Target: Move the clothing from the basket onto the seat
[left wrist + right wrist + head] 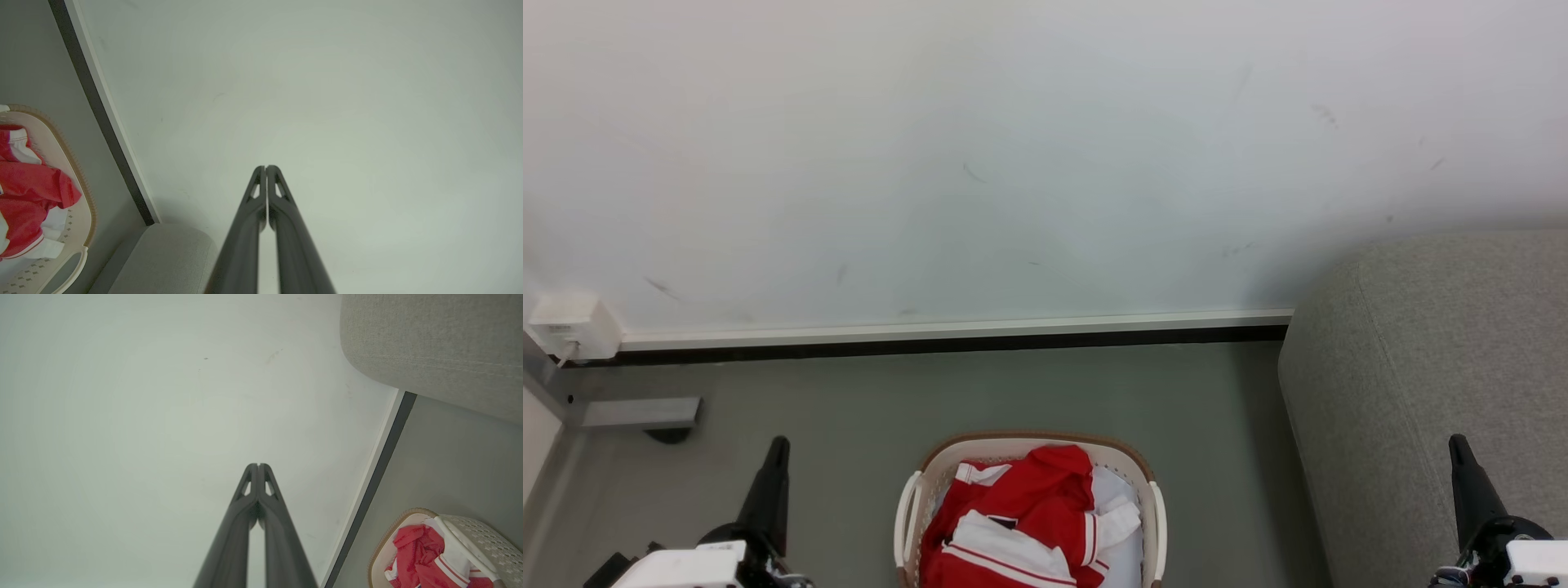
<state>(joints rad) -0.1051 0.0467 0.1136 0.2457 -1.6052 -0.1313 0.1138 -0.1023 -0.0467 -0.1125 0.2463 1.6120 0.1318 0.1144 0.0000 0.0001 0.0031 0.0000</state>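
**Left gripper** (778, 451): recorded at the lower left of the head view, above the grey floor (849, 392). The fingers are pressed together with nothing between them, and are aimed at the white wall (1013, 163).

**Basket** (1029, 439): cream, perforated, brown-rimmed. It is set on the floor between the two grippers and nearer the robot than either fingertip. Its near end is cut off by the picture edge, so the long axis can only be judged; it probably runs from the robot toward the wall.

**Clothing** (1029, 510): bright red with white stripes and panels, crumpled into a heap inside the basket. The left and middle are filled, a red hump is raised at the far end, and a white liner (1115, 490) is exposed along the right side. No part is seen hanging over the rim.

**Seat** (1437, 367): grey upholstery with a rounded edge, placed to the right of the basket, with a strip of floor between them.

**Right gripper** (1460, 451): recorded at the lower right, in front of the seat. Its fingers are closed on each other and empty.

**Relation noted:** the heap lies inward of and below both grippers. The left gripper is judged the nearer to it, while the right is on the seat side. A reach down and inward would be called for, then a carry to the right.
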